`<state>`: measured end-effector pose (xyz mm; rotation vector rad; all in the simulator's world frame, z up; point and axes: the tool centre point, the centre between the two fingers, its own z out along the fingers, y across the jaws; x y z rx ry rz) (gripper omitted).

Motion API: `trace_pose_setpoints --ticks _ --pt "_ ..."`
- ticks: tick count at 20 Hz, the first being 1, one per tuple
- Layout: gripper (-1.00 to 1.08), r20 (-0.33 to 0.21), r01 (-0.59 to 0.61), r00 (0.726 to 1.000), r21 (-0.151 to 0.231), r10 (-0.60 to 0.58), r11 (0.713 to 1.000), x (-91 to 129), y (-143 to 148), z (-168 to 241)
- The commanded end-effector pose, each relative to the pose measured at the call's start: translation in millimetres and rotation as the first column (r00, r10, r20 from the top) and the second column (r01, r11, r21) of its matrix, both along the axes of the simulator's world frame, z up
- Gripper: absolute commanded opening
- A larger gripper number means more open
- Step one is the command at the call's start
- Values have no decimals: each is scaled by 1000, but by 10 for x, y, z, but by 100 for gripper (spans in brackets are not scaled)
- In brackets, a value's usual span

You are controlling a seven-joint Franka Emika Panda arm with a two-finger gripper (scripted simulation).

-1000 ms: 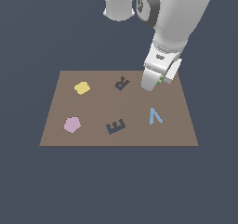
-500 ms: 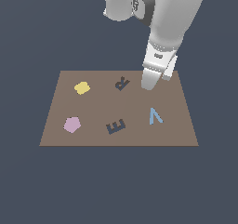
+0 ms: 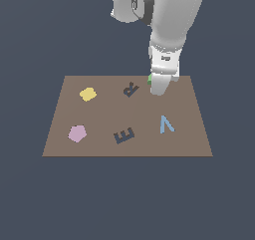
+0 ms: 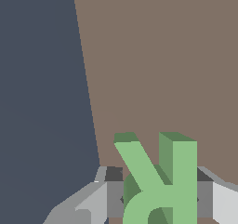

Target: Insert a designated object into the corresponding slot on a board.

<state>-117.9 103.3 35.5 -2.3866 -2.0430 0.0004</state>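
The light-green R block (image 4: 160,181) sits between my gripper's (image 4: 160,200) two fingers (image 4: 114,197), which are shut on it. In the exterior view only a green sliver (image 3: 149,79) shows beside the gripper (image 3: 159,87), just right of the dark R-shaped slot (image 3: 130,89) near the far edge of the brown board (image 3: 99,144). Whether the block touches the board, I cannot tell.
On the board lie a yellow blob piece (image 3: 87,94), a pink pentagon piece (image 3: 77,133), a light-blue 7-like piece (image 3: 166,124) and a dark E-shaped recess (image 3: 124,135). The wrist view shows the board's edge (image 4: 86,88) against dark floor.
The gripper with the green block has moved toward the exterior view's left, closer to the R slot.
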Motion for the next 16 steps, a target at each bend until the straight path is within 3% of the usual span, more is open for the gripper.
trace_pose_setpoints --ticks 1,8,16 --pt "-100 0 -82 997 0 82 997 -15 -81 5" --pt "-100 1 -317 948 0 317 948 -16 -321 17" --pt "-100 0 -558 830 -1 558 830 56 -584 30"
